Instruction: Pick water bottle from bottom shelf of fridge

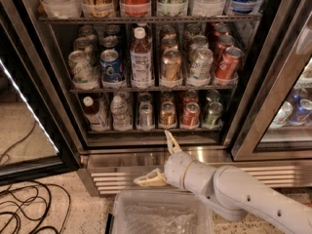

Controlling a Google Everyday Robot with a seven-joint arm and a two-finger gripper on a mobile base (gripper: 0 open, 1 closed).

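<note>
The fridge (112, 158) stands open with its steel grille at the base. On the bottom shelf (156, 130) the small clear water bottle (120, 112) with a white cap stands second from the left. It sits between a reddish-labelled bottle (92, 113) and a row of cans (167, 114). My gripper (161, 162) is open and empty in front of the fridge's base. It is below the shelf and to the right of the water bottle. One finger (171, 142) points up at the shelf edge and the other finger (148, 180) lies over the grille.
A clear plastic bin (161, 214) sits on the floor right under my arm. Black cables (24, 209) lie on the floor at left. The open glass door (29, 116) is at left, and a second cooler door (287, 111) at right. Upper shelves hold cans and bottles.
</note>
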